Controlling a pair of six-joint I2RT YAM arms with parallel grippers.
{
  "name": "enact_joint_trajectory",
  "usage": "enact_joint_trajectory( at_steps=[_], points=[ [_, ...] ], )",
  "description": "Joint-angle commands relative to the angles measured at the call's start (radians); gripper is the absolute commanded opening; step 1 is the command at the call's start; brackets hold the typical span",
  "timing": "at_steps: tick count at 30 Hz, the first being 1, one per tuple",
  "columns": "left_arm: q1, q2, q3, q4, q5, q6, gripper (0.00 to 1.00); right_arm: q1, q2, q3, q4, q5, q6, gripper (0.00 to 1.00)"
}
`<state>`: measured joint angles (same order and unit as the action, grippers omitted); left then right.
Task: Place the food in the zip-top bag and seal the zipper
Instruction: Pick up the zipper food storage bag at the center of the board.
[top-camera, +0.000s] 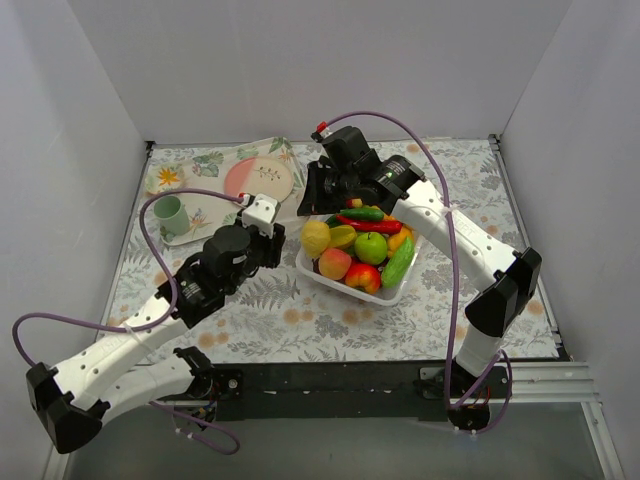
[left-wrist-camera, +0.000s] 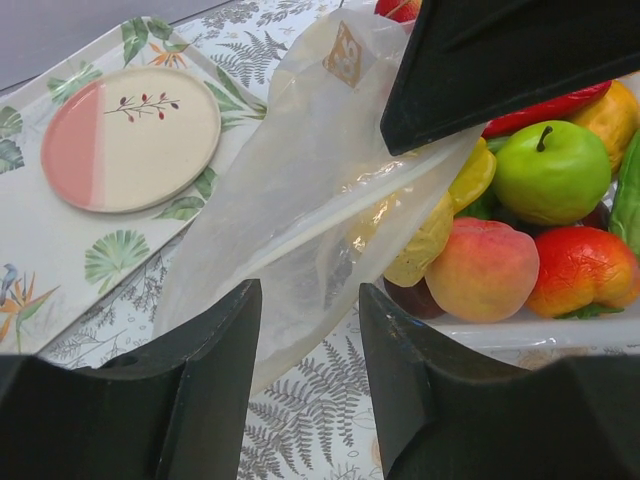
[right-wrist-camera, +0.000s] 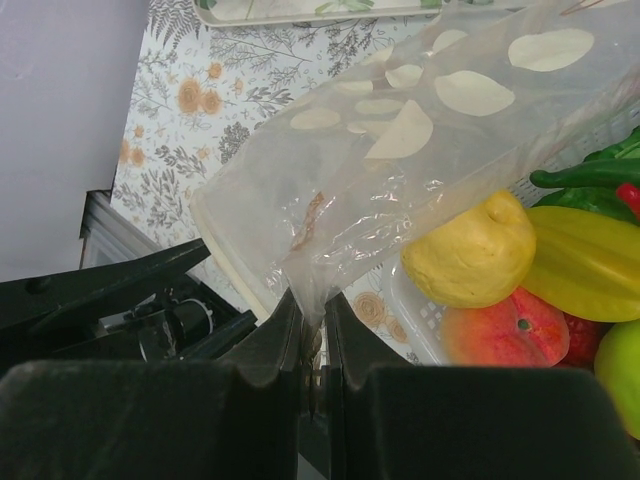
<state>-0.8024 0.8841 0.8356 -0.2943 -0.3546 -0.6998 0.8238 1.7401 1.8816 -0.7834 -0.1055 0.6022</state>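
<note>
- The right gripper (right-wrist-camera: 312, 312) has its jaws pressed together on one edge of the soft, clear, white-dotted zip-top bag (right-wrist-camera: 400, 170), holding it up off the table.
- The left gripper (left-wrist-camera: 308, 300) is partly open. The bag's loose film sags into the gap between its fingers, and I can't tell whether it touches either one.
- The glossy toy fruits and vegetables (left-wrist-camera: 545, 170) are all heaped in the shallow white plastic tray (left-wrist-camera: 500, 335), just beside the bag. None are inside it yet.
- As I read it, the step in hand is getting a second hold so the mouth can be pulled open.
- To do that well, the left fingers should close on a single layer near the mouth, since catching both layers would keep the bag closed.
- A pale band crosses the film in the left wrist view. It may be the zipper, but I can't be sure.
</note>
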Motion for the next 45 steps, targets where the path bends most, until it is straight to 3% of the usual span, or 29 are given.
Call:
enact_joint_trajectory(
  at_steps=[1, 6, 9, 11, 13, 16, 25, 35, 37, 40, 42, 43, 45],
  points=[
    [-0.004, -0.033, 0.068, -0.031, 0.045, -0.01, 0.43, -0.003, -0.045, -0.007, 0.018, 0.013, -0.005, 0.01],
    [-0.003, -0.08, 0.085, -0.052, 0.181, -0.03, 0.32, -0.003, -0.037, -0.007, 0.019, 0.012, -0.004, 0.01],
    [-0.004, -0.08, 0.077, -0.084, 0.14, -0.026, 0.32, -0.003, -0.037, -0.003, 0.021, 0.012, -0.001, 0.01],
    [-0.003, -0.07, 0.071, -0.097, 0.141, -0.024, 0.36, -0.003, -0.036, 0.002, 0.019, 0.013, 0.004, 0.01],
    [-0.003, -0.06, 0.06, -0.109, 0.143, -0.032, 0.5, -0.003, -0.031, 0.007, 0.013, 0.013, 0.005, 0.01],
    [-0.004, -0.034, 0.046, -0.108, 0.126, -0.033, 0.56, -0.003, -0.027, 0.019, 0.006, 0.01, 0.008, 0.01],
    [-0.004, 0.024, 0.028, -0.077, 0.068, -0.021, 0.55, -0.003, -0.042, 0.016, -0.001, 0.012, 0.013, 0.01],
    [-0.003, 0.019, 0.007, -0.039, -0.001, -0.027, 0.31, 0.0, -0.057, -0.022, 0.009, 0.007, 0.014, 0.01],
    [-0.003, 0.022, 0.008, -0.037, -0.004, -0.026, 0.23, 0.001, -0.062, -0.025, 0.015, 0.006, 0.013, 0.01],
    [-0.004, 0.032, 0.008, -0.034, -0.011, -0.029, 0.21, 0.006, -0.063, -0.027, 0.018, 0.006, 0.016, 0.01],
    [-0.004, 0.03, 0.01, -0.035, 0.015, -0.026, 0.25, 0.008, -0.062, -0.026, 0.018, 0.004, 0.016, 0.01],
    [-0.004, 0.027, 0.008, -0.037, 0.019, -0.029, 0.36, 0.008, -0.06, -0.026, 0.019, 0.003, 0.018, 0.01],
    [-0.003, 0.021, -0.001, -0.04, 0.017, -0.029, 0.44, 0.009, -0.06, -0.026, 0.021, 0.001, 0.018, 0.01]
  ],
)
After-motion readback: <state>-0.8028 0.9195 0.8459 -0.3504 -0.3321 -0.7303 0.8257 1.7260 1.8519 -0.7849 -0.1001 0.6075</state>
